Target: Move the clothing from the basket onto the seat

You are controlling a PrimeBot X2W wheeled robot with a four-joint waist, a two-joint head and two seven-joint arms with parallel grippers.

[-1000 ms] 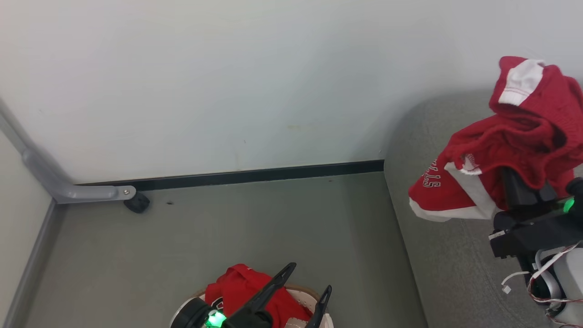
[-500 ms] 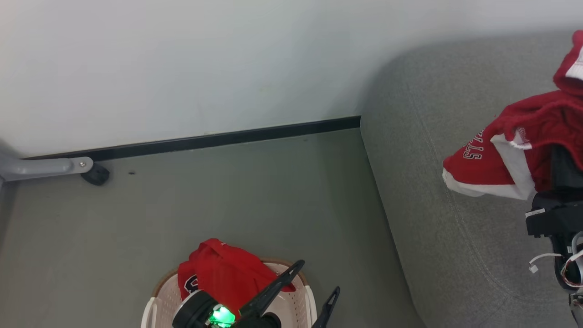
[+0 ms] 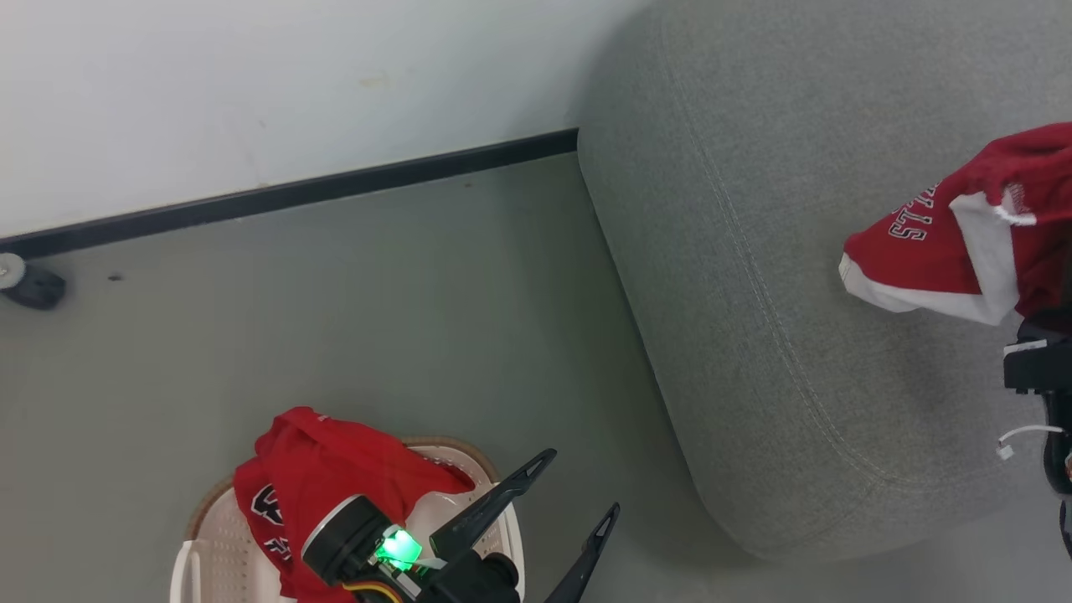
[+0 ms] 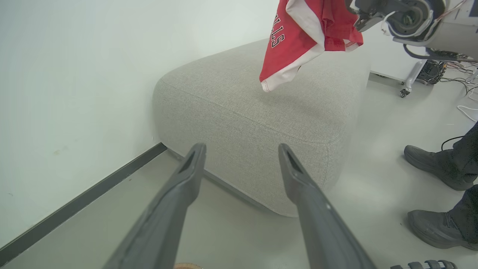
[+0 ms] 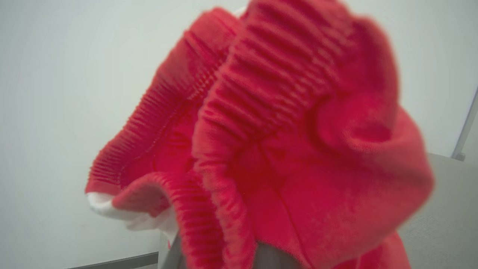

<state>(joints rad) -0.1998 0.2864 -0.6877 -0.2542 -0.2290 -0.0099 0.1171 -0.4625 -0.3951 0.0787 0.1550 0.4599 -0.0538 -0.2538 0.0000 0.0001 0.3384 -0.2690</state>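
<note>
The grey seat [image 3: 754,293] fills the right of the head view. Above it hangs a piece of the clothing, red shorts with white trim [image 3: 938,243], also seen from the left wrist as shorts [image 4: 298,33] clear of the seat [image 4: 261,112]. My right gripper [image 4: 349,5] is shut on their bunched waistband [image 5: 261,149], which hides its fingers. The cream basket [image 3: 209,553] stands on the floor at lower left with a red jersey [image 3: 327,469] draped in it. Over the basket's right side, my left gripper [image 3: 582,482] stands open with nothing in it.
A white wall with a black skirting [image 3: 293,193] runs behind the floor and the seat. A castor [image 3: 33,289] sits at the far left. A person's dark shoes [image 4: 429,164] stand on the floor beside the seat, near cables and a wheeled stand [image 4: 410,78].
The head camera has swung down and right, so the whole picture has shifted. The right gripper has carried the shorts further in over the seat. The left gripper stays open over the basket.
</note>
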